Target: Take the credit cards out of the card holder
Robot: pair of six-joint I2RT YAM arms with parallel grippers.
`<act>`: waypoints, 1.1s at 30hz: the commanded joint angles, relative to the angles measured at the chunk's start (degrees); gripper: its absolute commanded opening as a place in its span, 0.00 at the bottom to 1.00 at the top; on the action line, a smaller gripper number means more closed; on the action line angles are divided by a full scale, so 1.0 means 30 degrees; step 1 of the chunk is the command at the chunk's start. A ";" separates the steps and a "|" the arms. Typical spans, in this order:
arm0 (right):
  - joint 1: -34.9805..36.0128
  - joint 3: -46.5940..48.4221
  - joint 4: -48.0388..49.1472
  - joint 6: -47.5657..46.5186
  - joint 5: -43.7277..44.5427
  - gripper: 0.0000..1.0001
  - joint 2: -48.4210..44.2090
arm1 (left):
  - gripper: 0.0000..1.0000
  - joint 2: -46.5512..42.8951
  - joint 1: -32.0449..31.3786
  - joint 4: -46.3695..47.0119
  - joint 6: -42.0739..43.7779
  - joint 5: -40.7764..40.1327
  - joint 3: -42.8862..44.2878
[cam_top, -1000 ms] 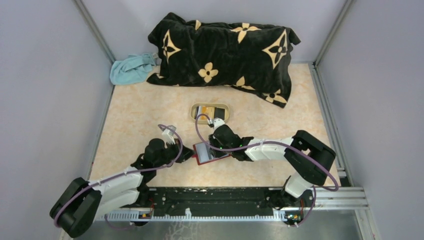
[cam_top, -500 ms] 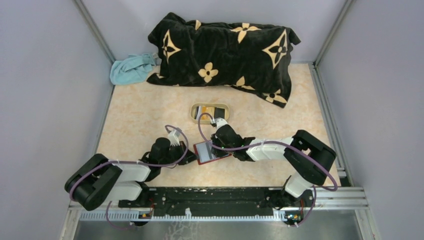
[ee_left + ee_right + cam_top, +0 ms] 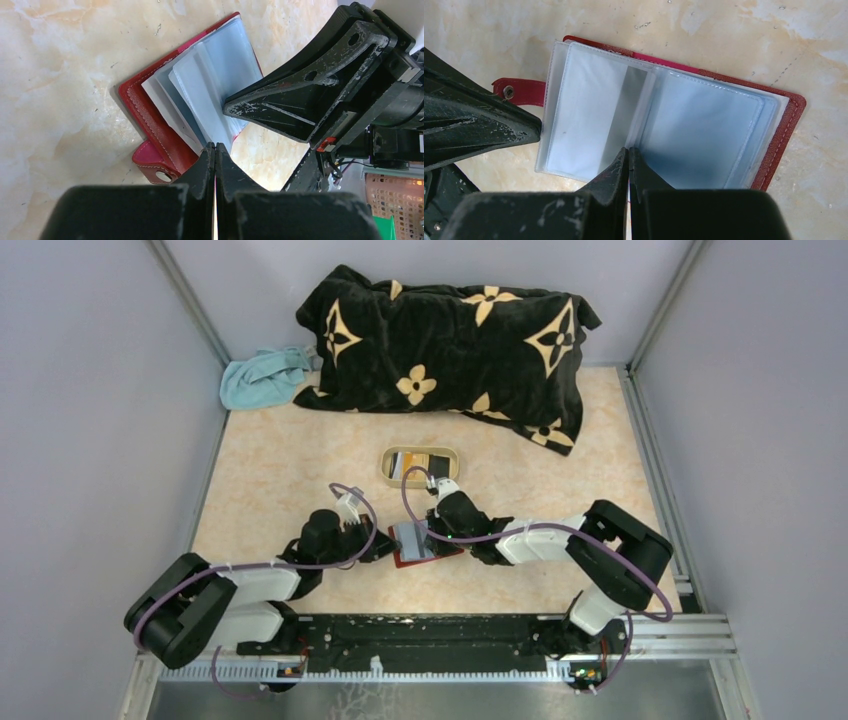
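Card holder (image 3: 413, 543) lies open on the bench (image 3: 280, 470). Left end effector (image 3: 215, 146) is pressed together at its tab-side edge, and right end effector (image 3: 628, 149) is pressed together against the clear sleeves (image 3: 704, 130). Likely step: searching the sleeves for cards. The next move calls for lifting one sleeve.

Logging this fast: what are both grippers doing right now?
Left gripper: closed, tips at the edge of the card holder; any pinch cannot be told.
Right gripper: closed, tips on its clear sleeves; any pinch cannot be told.
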 commanded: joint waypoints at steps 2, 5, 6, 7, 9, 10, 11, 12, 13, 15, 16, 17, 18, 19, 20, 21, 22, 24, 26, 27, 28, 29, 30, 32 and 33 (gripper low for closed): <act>-0.0123 -0.0028 0.0606 0.0093 -0.0156 0.00 0.0118 | 0.02 0.0034 0.0058 -0.0163 0.0089 0.0289 0.0447; -0.0194 0.0009 0.0619 0.0074 -0.0198 0.00 0.0146 | 0.04 -0.0180 0.0054 -0.0274 0.0091 0.0291 0.0413; -0.0201 0.0009 0.0606 0.0053 -0.0213 0.00 0.0173 | 0.04 -0.0208 0.0058 -0.0345 0.0129 0.0238 0.0423; -0.0224 0.0009 0.0604 0.0066 -0.0236 0.00 0.0177 | 0.04 -0.0189 0.0058 -0.0398 0.0185 0.0217 0.0446; -0.0259 0.0009 0.0604 0.0059 -0.0244 0.00 0.0177 | 0.04 -0.0121 0.0059 -0.0494 0.0258 0.0218 0.0514; -0.0282 0.0009 0.0604 0.0052 -0.0244 0.00 0.0174 | 0.04 -0.0131 0.0047 -0.0581 0.0282 0.0218 0.0494; -0.0289 0.0009 0.0597 0.0066 -0.0244 0.00 0.0170 | 0.04 -0.0194 0.0057 -0.0680 0.0266 0.0182 0.0458; -0.0290 0.0009 0.0578 0.0072 -0.0244 0.00 0.0151 | 0.04 -0.0327 0.0058 -0.0795 0.0279 0.0148 0.0395; -0.0286 -0.0009 0.0575 0.0054 -0.0244 0.00 0.0148 | 0.04 -0.0548 0.0058 -0.0963 0.0338 0.0074 0.0300; -0.0318 -0.0035 0.0606 0.0074 -0.0244 0.00 0.0147 | 0.03 -0.1163 0.0058 -0.1602 0.0408 -0.0314 0.0170; -0.0319 -0.0048 0.0604 0.0054 -0.0244 0.00 0.0163 | 0.03 -0.1525 0.0058 -0.1976 0.0414 -0.0452 0.0121; -0.0319 -0.0049 0.0604 0.0052 -0.0244 0.00 0.0175 | 0.03 -0.1888 0.0058 -0.2385 0.0426 -0.0543 0.0075; -0.0316 -0.0049 0.0604 0.0055 -0.0259 0.00 0.0199 | 0.03 -0.2263 0.0058 -0.2877 0.0413 -0.0653 0.0029; -0.0319 -0.0024 0.0604 0.0034 -0.0246 0.00 0.0220 | 0.03 -0.2640 0.0058 -0.3128 0.0426 -0.0751 -0.0024; -0.0334 -0.0021 0.0626 0.0049 -0.0244 0.00 0.0260 | 0.03 -0.2976 0.0058 -0.3327 0.0424 -0.0844 -0.0075; -0.0339 -0.0020 0.0673 0.0040 -0.0266 0.00 0.0286 | 0.03 -0.3282 0.0058 -0.3455 0.0416 -0.0907 -0.0085; -0.0347 -0.0020 0.0712 0.0072 -0.0302 0.00 0.0304 | 0.03 -0.3485 0.0036 -0.3474 0.0411 -0.0959 -0.0083; -0.0365 0.0009 0.0762 0.0058 -0.0372 0.00 0.0366 | 0.03 -0.3525 0.0065 -0.3450 0.0473 -0.0946 0.0039; -0.0378 0.0009 0.0787 0.0076 -0.0431 0.00 0.0406 | 0.03 -0.3043 0.0065 -0.3306 0.0522 -0.0852 0.0290; -0.0363 0.0009 0.0792 0.0091 -0.0436 0.00 0.0393 | 0.03 -0.2701 0.0059 -0.3101 0.0527 -0.0758 0.0360; -0.0374 -0.0005 0.0781 0.0086 -0.0436 0.00 0.0384 | 0.03 -0.2314 0.0073 -0.2808 0.0528 -0.0658 0.0420; -0.0377 -0.0015 0.0755 0.0096 -0.0422 0.00 0.0383 | 0.03 -0.1855 0.0060 -0.2566 0.0502 -0.0616 0.0479; -0.0378 -0.0019 0.0751 0.0116 -0.0442 0.00 0.0357 | 0.03 -0.1413 0.0058 -0.2378 0.0492 -0.0552 0.0541; -0.0382 -0.0064 0.0751 0.0122 -0.0420 0.00 0.0310 | 0.03 -0.0618 0.0051 -0.1996 0.0483 -0.0427 0.0665; -0.0404 -0.0077 0.0725 0.0120 -0.0405 0.00 0.0296 | 0.03 -0.0292 0.0053 -0.1761 0.0449 -0.0360 0.0659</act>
